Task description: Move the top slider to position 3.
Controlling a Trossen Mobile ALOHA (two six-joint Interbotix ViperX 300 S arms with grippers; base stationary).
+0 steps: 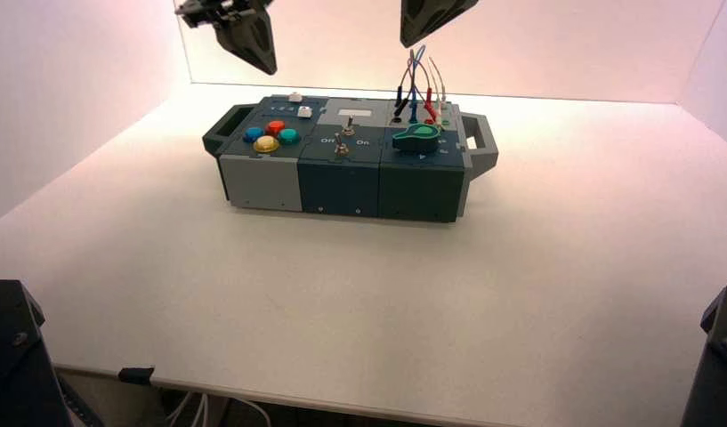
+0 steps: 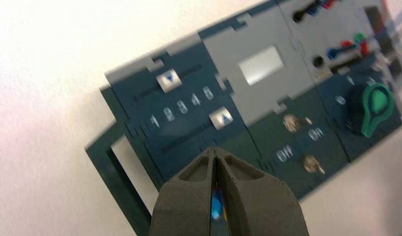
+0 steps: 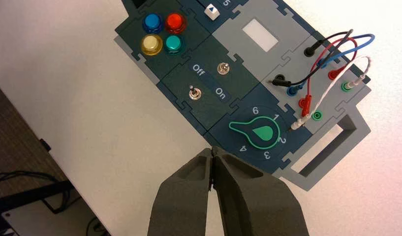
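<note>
The top slider point(image 1: 295, 96) is a tiny white knob on the dark blue panel at the box's point(image 1: 342, 182) far left corner. In the left wrist view the top slider point(image 2: 169, 80) sits in its track roughly level with the printed 2 and 3. Its twin point(image 2: 221, 118) sits by the 5. My left gripper point(image 1: 262, 62) hangs shut in the air above and behind that corner, touching nothing. In its wrist view the left gripper point(image 2: 214, 150) tips are over the panel near the lower track. My right gripper point(image 1: 413, 37) is shut, high over the box's back.
Four round buttons point(image 1: 270, 135), two silver toggles point(image 1: 343, 138), the green rotary knob point(image 1: 417, 136) and plugged wires point(image 1: 422, 84) fill the rest of the box top. White walls close in behind and at the sides. The right gripper point(image 3: 212, 150) hovers off the knob end.
</note>
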